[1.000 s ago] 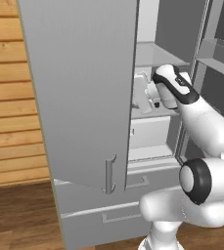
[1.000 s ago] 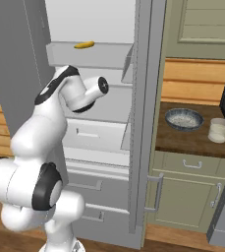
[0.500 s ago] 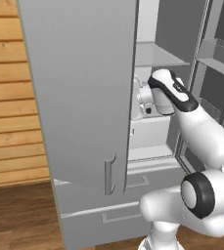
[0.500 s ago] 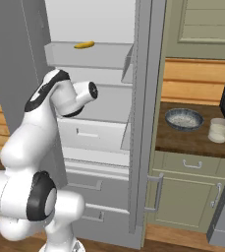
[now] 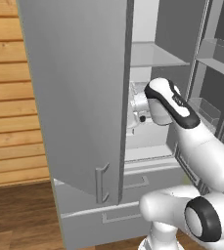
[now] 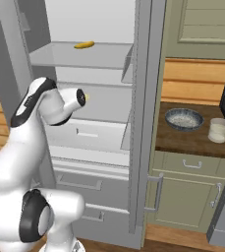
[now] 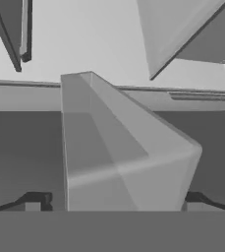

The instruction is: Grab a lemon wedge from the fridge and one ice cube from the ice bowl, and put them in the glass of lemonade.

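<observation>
Change since a second ago: swinging further left and down, forearm now drawing back out of the fridge, left door swinging wider open with it
Gripper (image 7: 116, 199): standing spread wide, two dark tips showing far apart at the bottom of the hand view, pinching nothing
Reason for the spread: judging it as readying for a small crescent, keeping room to straddle it before closing
Hand aim: looking along a pale angular edge, seemingly a shelf or bin corner (image 7: 133, 157), close in front; not yet pointing at the fruit
Lemon wedge (image 6: 84, 45): lying on the shelf below the upper one inside the fridge, just its yellow edge showing beside the wrist
Why there: resting flat on open shelf, reachable from the front once the door is open wide enough
Fridge door (image 5: 74, 97): hanging open on the left, blocking the left base view of the shelf, forcing the arm to be entering from the right of it
Ice bowl (image 6: 183, 118): sitting on the tabletop (image 6: 192, 140) right of the fridge, waiting for the second pickup
Glass of lemonade (image 6: 218, 130): standing just beside the bowl, to its right, apart from it
Stage: approaching the first pickup, nothing gathered yet
Next need, as a guess: getting the door open wide enough, then going to the wedge on the shelf below the upper one
</observation>
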You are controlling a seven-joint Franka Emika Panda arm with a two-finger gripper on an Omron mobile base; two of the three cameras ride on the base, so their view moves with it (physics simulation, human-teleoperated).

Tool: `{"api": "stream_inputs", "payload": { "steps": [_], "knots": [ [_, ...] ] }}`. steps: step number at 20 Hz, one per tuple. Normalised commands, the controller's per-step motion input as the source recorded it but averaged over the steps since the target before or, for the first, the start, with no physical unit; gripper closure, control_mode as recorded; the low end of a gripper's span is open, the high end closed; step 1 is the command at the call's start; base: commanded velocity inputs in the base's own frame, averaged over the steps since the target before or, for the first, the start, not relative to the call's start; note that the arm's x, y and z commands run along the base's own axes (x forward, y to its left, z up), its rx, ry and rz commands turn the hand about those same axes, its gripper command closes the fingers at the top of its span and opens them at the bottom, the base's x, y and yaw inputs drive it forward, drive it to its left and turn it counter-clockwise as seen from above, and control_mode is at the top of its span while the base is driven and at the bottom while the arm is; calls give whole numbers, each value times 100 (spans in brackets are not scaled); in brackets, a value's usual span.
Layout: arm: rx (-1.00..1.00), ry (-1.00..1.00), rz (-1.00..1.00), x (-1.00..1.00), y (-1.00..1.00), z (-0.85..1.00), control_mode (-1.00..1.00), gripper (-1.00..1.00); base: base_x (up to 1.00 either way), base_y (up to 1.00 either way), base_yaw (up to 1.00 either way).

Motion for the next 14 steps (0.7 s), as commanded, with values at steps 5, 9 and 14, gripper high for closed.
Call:
{"api": "stream_inputs", "payload": {
  "steps": [5,9,14],
  "knots": [
    [0,1,10,-100,85,2,-100,-100,0,0,0],
    [1,4,14,-93,64,31,-100,-100,0,0,0],
    [5,15,37,-53,31,32,-100,-100,0,0,0]
  ]
}}
